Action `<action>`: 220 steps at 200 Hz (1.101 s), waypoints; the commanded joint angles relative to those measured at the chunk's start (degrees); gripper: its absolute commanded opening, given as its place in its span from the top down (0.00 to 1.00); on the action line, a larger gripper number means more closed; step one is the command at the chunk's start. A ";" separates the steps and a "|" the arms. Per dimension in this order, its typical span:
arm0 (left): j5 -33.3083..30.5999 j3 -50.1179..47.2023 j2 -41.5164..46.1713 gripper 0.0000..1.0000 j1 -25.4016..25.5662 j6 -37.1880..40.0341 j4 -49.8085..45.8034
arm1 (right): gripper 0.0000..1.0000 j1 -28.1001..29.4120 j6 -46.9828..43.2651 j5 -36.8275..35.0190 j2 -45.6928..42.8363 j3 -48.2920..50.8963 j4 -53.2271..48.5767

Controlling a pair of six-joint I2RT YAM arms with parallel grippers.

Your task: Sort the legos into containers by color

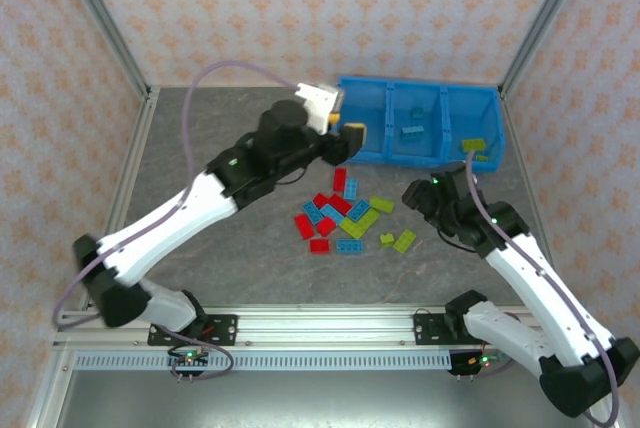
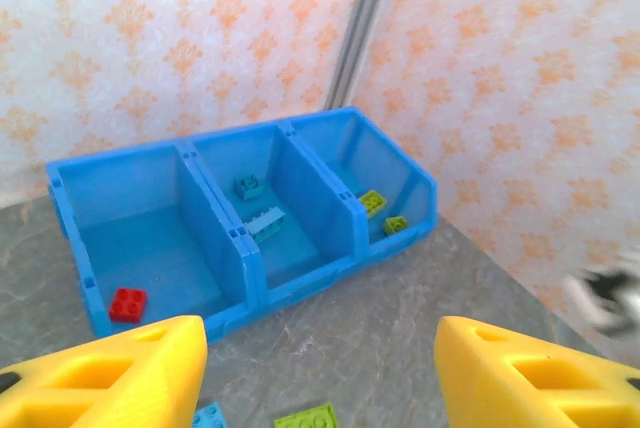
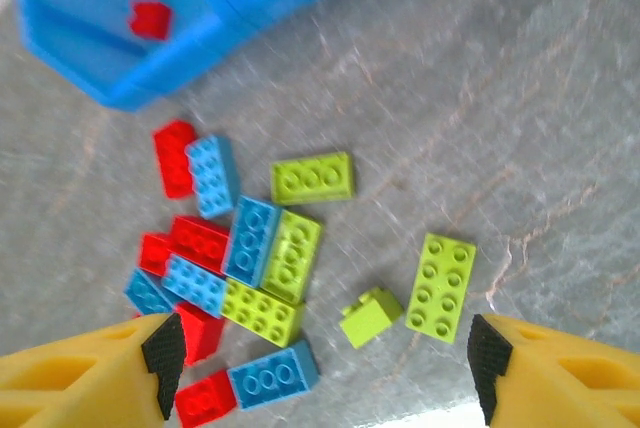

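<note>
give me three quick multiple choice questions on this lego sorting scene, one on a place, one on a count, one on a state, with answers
1. Which compartment of the blue bin holds the red lego?
A) left
B) middle
C) right

2. How many lime green legos lie in the bin's right compartment?
A) none
B) two
C) five

3. How do the jaws of the right gripper stand?
A) shut on a green lego
B) shut on nothing
C) open and empty

Answers:
1 A: the left wrist view shows it on the floor of the left compartment, near the front wall.
2 B: the left wrist view shows two of them close together there.
3 C: the right wrist view shows the yellow fingers wide apart over the loose pile, gripping nothing.
</note>
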State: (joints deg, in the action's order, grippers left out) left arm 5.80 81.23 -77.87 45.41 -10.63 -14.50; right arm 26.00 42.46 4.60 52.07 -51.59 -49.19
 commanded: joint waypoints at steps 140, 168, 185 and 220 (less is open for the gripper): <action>-0.05 -21.85 20.45 0.00 0.83 30.41 -22.22 | 0.57 -0.08 6.88 -0.40 31.07 13.32 17.58; 0.89 -22.74 21.90 0.00 0.83 30.50 -20.81 | 0.66 0.04 7.00 -1.97 28.33 13.72 15.61; 0.88 -23.12 22.92 0.00 0.78 30.50 -19.91 | 0.69 0.12 7.59 -2.47 23.12 12.48 14.34; 0.51 -25.06 25.33 0.00 0.15 30.51 -16.99 | 0.70 1.01 0.52 -1.88 12.02 4.54 18.41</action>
State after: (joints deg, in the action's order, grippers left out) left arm 7.03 57.39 -54.70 46.11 18.61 -34.96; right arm 26.15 48.07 4.01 70.59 -40.45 -35.70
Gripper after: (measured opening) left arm 0.999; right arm 0.305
